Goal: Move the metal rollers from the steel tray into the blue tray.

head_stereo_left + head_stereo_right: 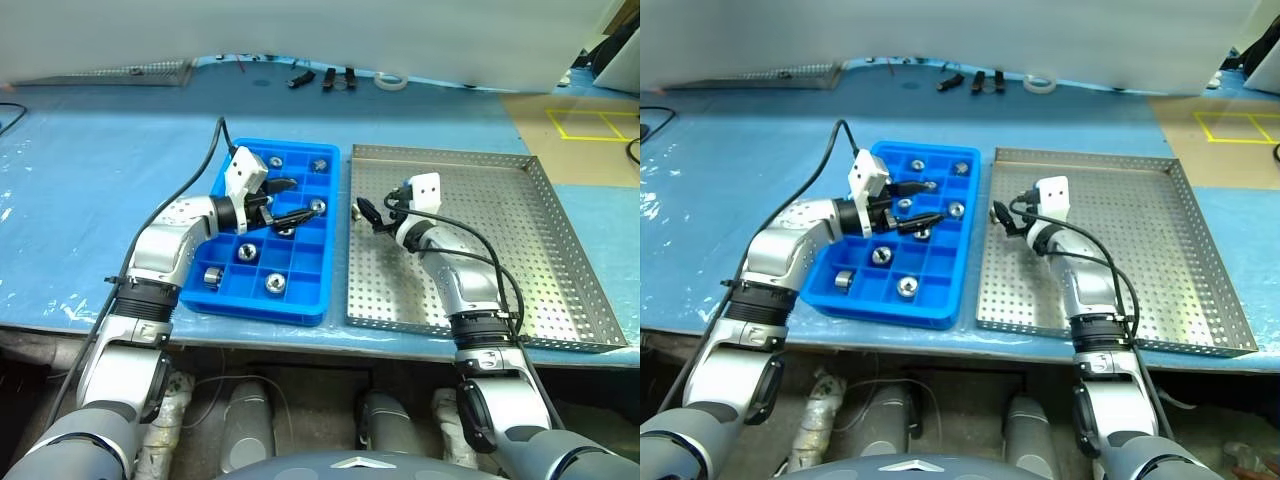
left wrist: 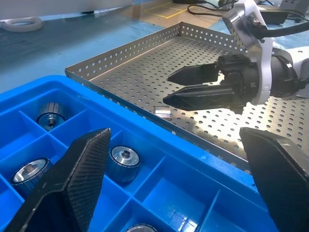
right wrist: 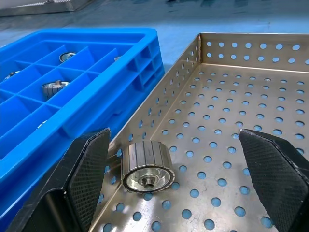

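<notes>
Roller (image 3: 147,166) lies on its side on steel tray (image 3: 251,121) floor, beside the rim nearest blue tray (image 3: 87,92). Right gripper (image 3: 183,179) fingers wide apart, straddling it, not touching. Left gripper (image 1: 290,203) spread, empty, above blue tray holding other rollers (image 1: 273,283).

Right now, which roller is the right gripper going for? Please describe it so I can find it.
Find the steel tray right of the blue tray. By its left rim, near the middle of that rim, lies one roller on its side between the open right gripper's fingers. It is the only roller not in a blue compartment.
</notes>
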You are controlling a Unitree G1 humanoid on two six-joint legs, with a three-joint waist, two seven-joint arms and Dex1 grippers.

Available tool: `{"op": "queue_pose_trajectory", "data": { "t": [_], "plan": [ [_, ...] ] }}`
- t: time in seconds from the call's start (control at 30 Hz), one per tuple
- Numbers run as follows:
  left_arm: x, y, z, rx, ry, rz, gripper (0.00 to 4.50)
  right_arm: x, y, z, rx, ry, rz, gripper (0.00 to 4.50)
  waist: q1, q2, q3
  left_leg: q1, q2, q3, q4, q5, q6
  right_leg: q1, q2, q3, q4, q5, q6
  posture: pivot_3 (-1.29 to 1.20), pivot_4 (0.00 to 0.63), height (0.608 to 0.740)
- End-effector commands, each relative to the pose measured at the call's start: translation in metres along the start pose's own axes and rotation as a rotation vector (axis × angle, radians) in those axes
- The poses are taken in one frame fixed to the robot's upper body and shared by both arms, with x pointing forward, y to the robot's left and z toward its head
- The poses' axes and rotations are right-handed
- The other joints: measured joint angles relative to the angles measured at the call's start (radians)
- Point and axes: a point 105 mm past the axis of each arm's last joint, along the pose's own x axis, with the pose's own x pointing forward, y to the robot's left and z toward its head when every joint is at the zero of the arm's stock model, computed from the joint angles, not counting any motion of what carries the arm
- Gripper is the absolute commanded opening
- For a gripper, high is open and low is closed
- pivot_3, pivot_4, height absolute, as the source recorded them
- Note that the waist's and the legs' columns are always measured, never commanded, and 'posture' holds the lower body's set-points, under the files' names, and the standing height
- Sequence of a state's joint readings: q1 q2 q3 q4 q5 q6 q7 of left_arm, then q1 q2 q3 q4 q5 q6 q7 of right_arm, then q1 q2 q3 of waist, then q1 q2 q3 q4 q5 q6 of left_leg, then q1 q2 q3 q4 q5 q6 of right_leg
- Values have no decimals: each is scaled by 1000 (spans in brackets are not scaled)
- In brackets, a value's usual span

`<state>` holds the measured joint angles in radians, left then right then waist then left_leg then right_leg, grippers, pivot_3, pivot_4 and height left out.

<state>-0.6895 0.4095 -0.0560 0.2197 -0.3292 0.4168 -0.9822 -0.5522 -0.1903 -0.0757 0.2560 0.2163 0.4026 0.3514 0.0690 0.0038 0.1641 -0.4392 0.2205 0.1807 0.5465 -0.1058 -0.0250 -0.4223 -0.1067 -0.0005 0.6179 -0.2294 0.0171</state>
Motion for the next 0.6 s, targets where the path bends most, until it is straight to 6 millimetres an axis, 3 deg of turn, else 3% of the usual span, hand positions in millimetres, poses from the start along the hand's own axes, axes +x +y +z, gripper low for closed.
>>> {"op": "queue_pose_trajectory", "data": {
  "t": [0.03,0.4,0.6],
  "plan": [
    [0,-2,10,32,-18,-16,4500,3,9,8,-16,-33,25,4493,0,0,0,0,0,0,0,0,0,0,0,0,0,0,0,-76,150,740],
    [2,-7,8,32,-8,-34,4500,15,8,-8,-20,6,1,4493,1,0,0,0,0,0,0,0,-1,0,0,0,0,0,0,-68,150,740],
    [1,-7,7,28,-5,-33,4500,9,7,9,56,-67,26,4493,1,0,0,0,0,0,0,0,0,0,0,0,0,0,0,-70,150,740]
  ]
}}
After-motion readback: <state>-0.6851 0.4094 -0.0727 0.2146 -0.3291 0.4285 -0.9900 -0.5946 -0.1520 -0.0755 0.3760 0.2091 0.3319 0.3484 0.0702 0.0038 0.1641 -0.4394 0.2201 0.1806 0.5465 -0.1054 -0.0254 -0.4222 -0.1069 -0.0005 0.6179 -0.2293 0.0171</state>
